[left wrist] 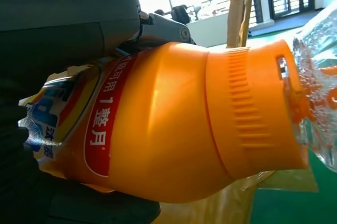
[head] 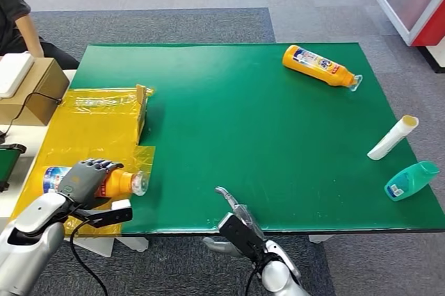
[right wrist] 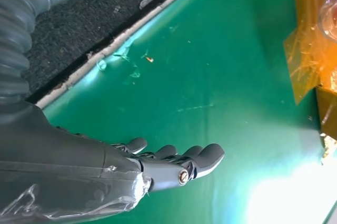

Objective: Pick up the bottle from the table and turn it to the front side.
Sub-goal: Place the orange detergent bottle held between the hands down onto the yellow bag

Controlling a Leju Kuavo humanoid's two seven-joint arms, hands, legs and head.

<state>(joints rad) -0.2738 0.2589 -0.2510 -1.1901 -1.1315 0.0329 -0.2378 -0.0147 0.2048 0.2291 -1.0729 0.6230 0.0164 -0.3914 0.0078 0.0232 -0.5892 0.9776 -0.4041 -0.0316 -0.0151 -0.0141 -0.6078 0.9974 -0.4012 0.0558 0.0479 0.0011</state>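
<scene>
An orange bottle [head: 118, 183] with a blue and red label and a clear cap lies on its side on the yellow plastic sheet [head: 89, 136] at the table's left. My left hand [head: 84, 179] wraps over its body and grips it. The left wrist view shows the orange bottle [left wrist: 170, 124] close up, with the dark fingers [left wrist: 119, 24] curled over it and the clear cap [left wrist: 318, 87] at one end. My right hand [head: 238, 223] hovers at the table's front edge, fingers [right wrist: 187, 161] stretched out flat over the green table [right wrist: 222, 77], holding nothing.
A second orange bottle [head: 320, 65] lies at the far right of the green table [head: 252, 136]. A white tube [head: 392, 137] and a teal bottle [head: 410, 180] lie near the right edge. A cardboard flap [head: 140, 107] stands on the sheet. A person [head: 16, 21] sits far left beside a box [head: 33, 89].
</scene>
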